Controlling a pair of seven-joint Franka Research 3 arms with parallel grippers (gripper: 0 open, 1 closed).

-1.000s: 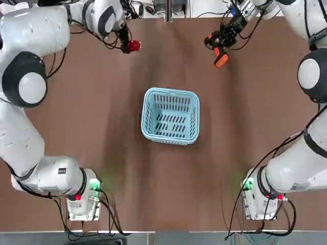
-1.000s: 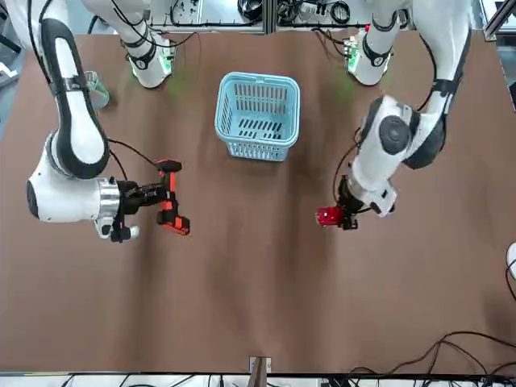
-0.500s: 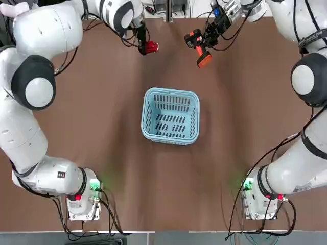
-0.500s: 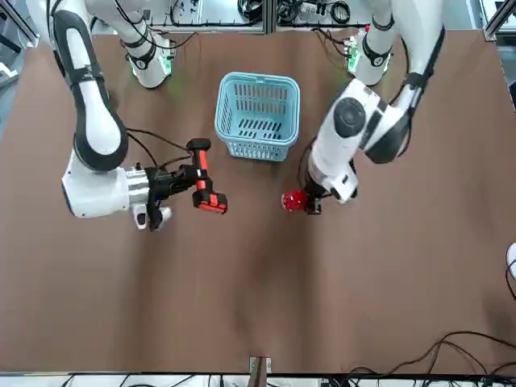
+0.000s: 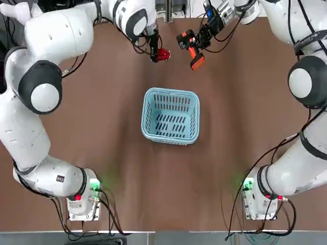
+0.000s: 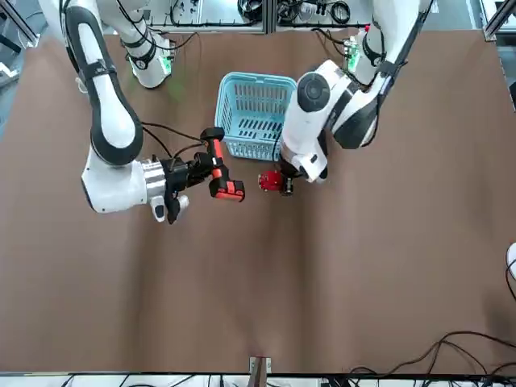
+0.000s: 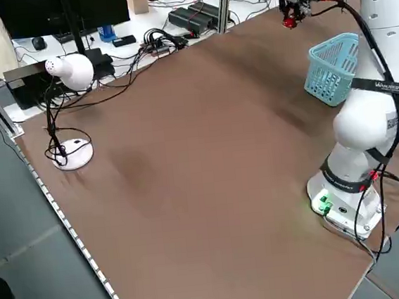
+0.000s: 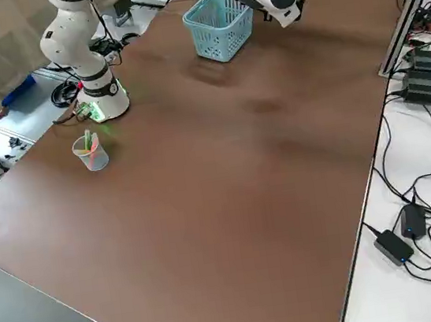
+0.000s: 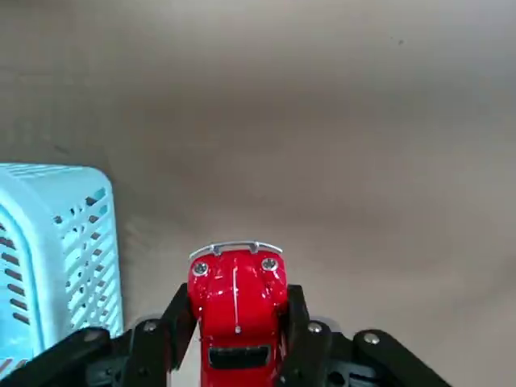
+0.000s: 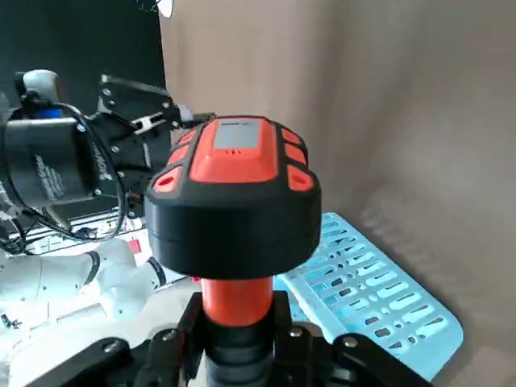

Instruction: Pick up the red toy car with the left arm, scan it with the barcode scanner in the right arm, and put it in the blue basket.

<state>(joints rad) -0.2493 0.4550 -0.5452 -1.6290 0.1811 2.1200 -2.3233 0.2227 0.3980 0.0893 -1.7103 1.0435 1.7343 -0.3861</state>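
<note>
Toy car [image 9: 236, 310]: glossy red paint, looks like enamelled metal or hard plastic, with a bright chrome-like front bumper.
Scanner [image 10: 234, 205]: smooth plastic, matt black head, orange top panel and orange neck with a slight sheen.
Basket [image 5: 170, 115]: pale blue moulded plastic, slotted walls and floor, smooth thick rim, a slight satin sheen.
Table [image 6: 322, 282]: brown, flat and matt, with faint soft mottling.
Arms [image 5: 56, 30]: shiny white plastic shells, smooth grey caps on the joints.
Fingers [image 9: 173, 322]: matt black, bolted on with small bright metal screws.
Cables [image 6: 161, 137]: thin, black, rubbery.
</note>
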